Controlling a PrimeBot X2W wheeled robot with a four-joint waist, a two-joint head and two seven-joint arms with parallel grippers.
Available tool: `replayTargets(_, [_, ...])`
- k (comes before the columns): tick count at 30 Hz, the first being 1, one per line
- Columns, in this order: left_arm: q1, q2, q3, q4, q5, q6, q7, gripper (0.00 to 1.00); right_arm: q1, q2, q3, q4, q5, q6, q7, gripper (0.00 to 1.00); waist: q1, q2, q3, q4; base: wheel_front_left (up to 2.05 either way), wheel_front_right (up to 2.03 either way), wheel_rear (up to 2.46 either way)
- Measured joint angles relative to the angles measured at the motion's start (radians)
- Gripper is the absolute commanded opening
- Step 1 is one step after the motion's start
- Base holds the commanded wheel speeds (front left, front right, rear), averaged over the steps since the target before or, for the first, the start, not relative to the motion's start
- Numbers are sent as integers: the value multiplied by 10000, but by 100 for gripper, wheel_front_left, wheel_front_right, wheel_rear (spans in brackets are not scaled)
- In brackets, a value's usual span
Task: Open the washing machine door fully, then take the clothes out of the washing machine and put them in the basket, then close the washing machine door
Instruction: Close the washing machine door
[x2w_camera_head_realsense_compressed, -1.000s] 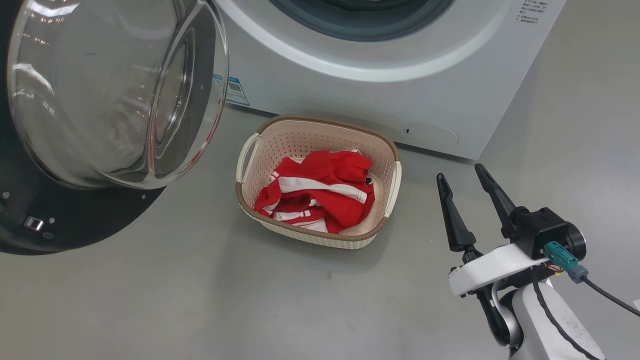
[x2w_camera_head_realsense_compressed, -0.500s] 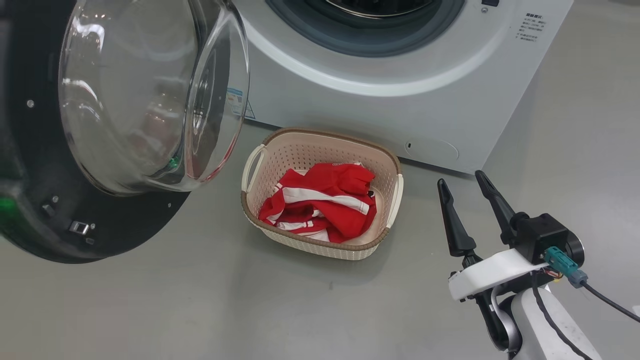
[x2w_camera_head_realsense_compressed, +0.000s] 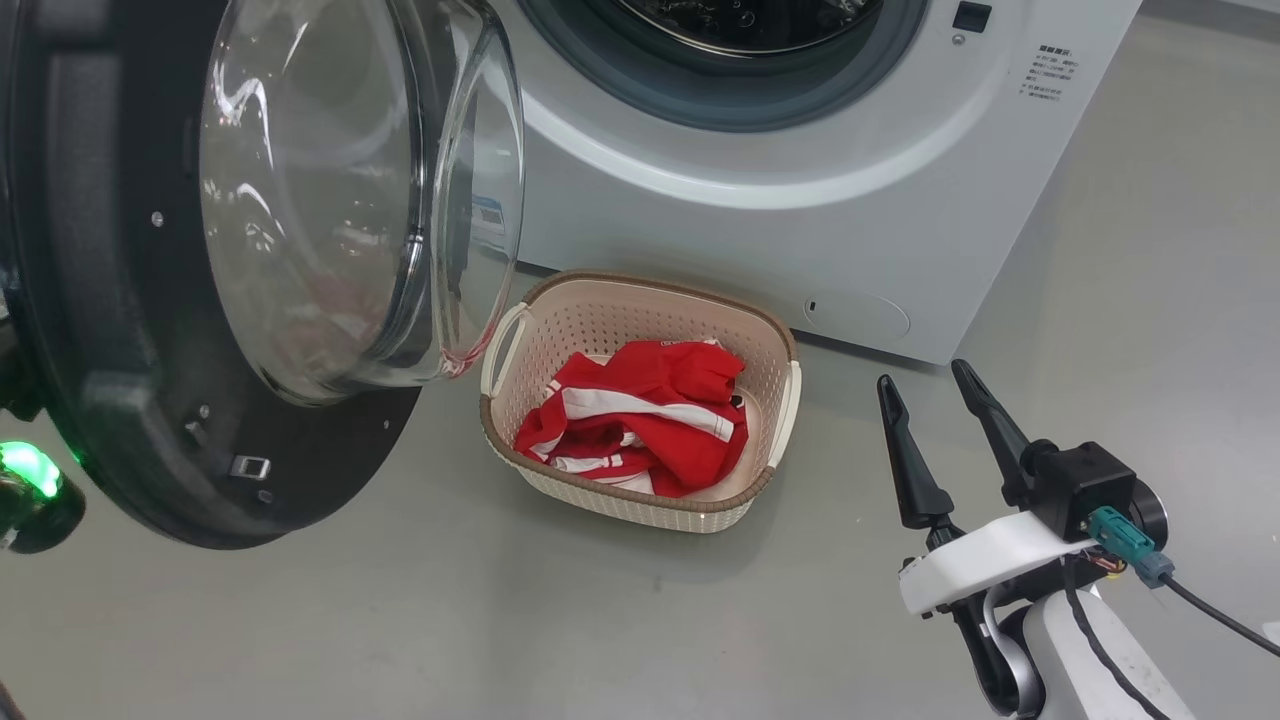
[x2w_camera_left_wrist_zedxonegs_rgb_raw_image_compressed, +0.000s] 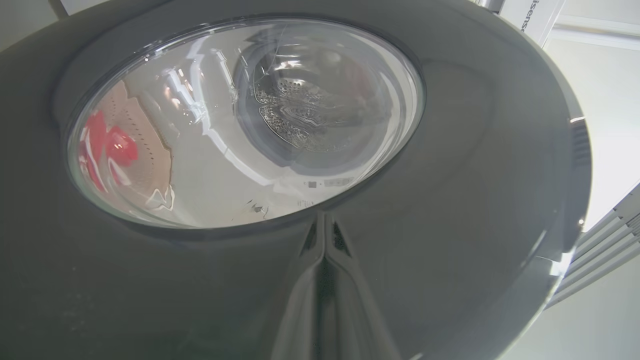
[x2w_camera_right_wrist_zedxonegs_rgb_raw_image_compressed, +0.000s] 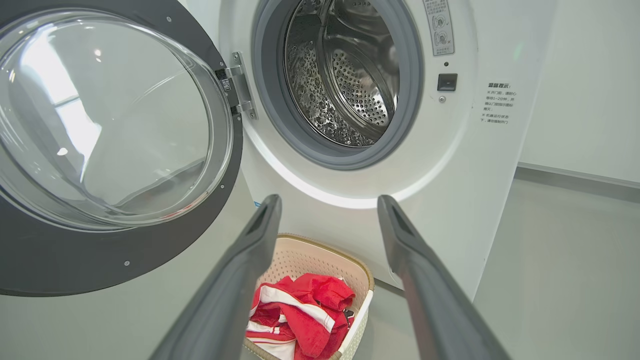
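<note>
The washing machine door (x2w_camera_head_realsense_compressed: 120, 400) stands partly open on the left, its glass bowl bulging toward the washing machine (x2w_camera_head_realsense_compressed: 750, 230). In the left wrist view my left gripper (x2w_camera_left_wrist_zedxonegs_rgb_raw_image_compressed: 325, 222) is shut, its tips against the dark outer rim of the door (x2w_camera_left_wrist_zedxonegs_rgb_raw_image_compressed: 475, 175) just below the window. The basket (x2w_camera_head_realsense_compressed: 640, 300) sits on the floor before the machine with the red and white clothes (x2w_camera_head_realsense_compressed: 640, 420) inside. My right gripper (x2w_camera_head_realsense_compressed: 922, 377) hangs open and empty to the basket's right. The right wrist view looks past the right gripper (x2w_camera_right_wrist_zedxonegs_rgb_raw_image_compressed: 328, 200) at the clothes (x2w_camera_right_wrist_zedxonegs_rgb_raw_image_compressed: 300, 315), the basket (x2w_camera_right_wrist_zedxonegs_rgb_raw_image_compressed: 310, 255) and a bare steel drum (x2w_camera_right_wrist_zedxonegs_rgb_raw_image_compressed: 350, 85).
Grey floor (x2w_camera_head_realsense_compressed: 600, 620) spreads in front of the basket and around my right arm. A green light (x2w_camera_head_realsense_compressed: 25, 470) glows on a dark part at the left edge, behind the door. A pale wall (x2w_camera_right_wrist_zedxonegs_rgb_raw_image_compressed: 590, 85) stands to the right of the machine.
The door has swung toward the machine, its glass bowl now more edge-on and nearer the basket. The head camera has shifted, showing more of the drum opening. The right gripper stays open.
</note>
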Motion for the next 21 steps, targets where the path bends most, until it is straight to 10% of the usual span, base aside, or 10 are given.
replayTargets(21, [1140,-2107,-391,-1461,-686,-79,1452,0,211,98,186,138,88,2,-88,100,0,0,-372,-297,0,0,0])
